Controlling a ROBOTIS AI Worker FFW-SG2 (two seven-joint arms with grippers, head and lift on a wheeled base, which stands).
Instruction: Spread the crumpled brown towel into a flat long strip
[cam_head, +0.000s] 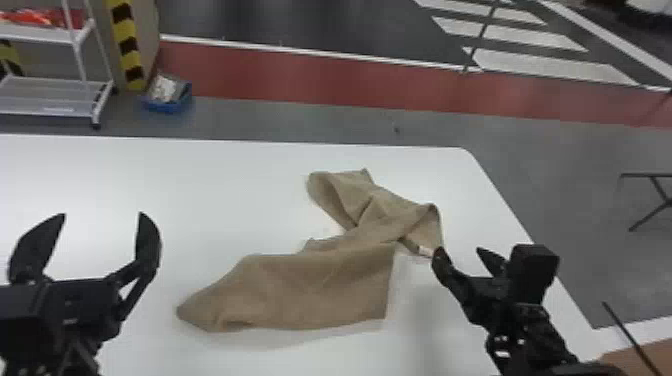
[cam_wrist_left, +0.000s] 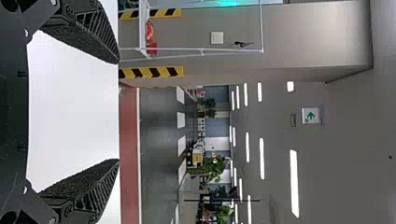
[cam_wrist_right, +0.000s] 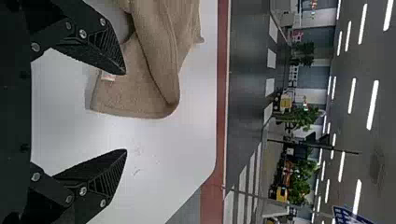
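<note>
Right pincer (cam_head: 459, 250): Open and empty beside the towel's folded right end, one finger near the white tag (cam_wrist_right: 108, 76), apparently placed there to take that edge.
Left pincer (cam_head: 102, 215): Spread wide with nothing between its fingers, apart from the cloth's near-left corner, a position that likely keeps it ready for the opposite end.
Brown towel (cam_head: 310, 290): Lies on the worktop (cam_head: 100, 175) between the two pincers, its near part broad and fairly flat, its far part twisted, looped and folded over itself.
Far folds: Probably the main obstacle to a long strip; a pull on the near layer alone could tighten the twist.
Next move: Likely a grip on the tagged edge, then a draw outward to open the fold.
Floor beyond: A white cart (cam_head: 55, 95) stands near a blue bin (cam_head: 167, 102).
</note>
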